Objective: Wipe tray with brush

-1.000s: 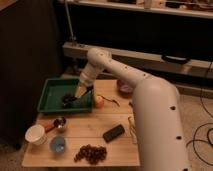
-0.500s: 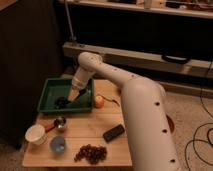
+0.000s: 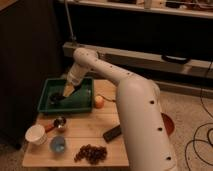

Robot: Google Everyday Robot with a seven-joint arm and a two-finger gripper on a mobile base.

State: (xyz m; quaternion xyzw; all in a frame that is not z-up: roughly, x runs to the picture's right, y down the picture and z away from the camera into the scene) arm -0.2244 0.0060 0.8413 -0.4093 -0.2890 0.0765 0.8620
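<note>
One shallow green tray [image 3: 65,108], rectangular with a raised rim and the dull sheen of plastic, sits at the back left of the wooden counter [image 3: 80,131]. A dark, bulky shape lies on the tray floor toward its left half; I take it for the head of the brush [image 3: 56,98]. The hand [image 3: 67,90] hangs low inside the tray just above and to the right of that shape, at the end of a smooth white arm reaching in from the right. The hand is clamped on the handle. By my reading the wiping itself is in hand, and the next move calls for a flat sweep along the floor while staying clear of the rim. Just outside the tray's right end rests a small round orange fruit [image 3: 99,101]. Nearer the front lie a metal scoop [image 3: 60,122], a white cup [image 3: 36,134], a blue bowl [image 3: 58,144], a knobbly cluster of dark grapes [image 3: 91,153] and a short black block [image 3: 112,133].
</note>
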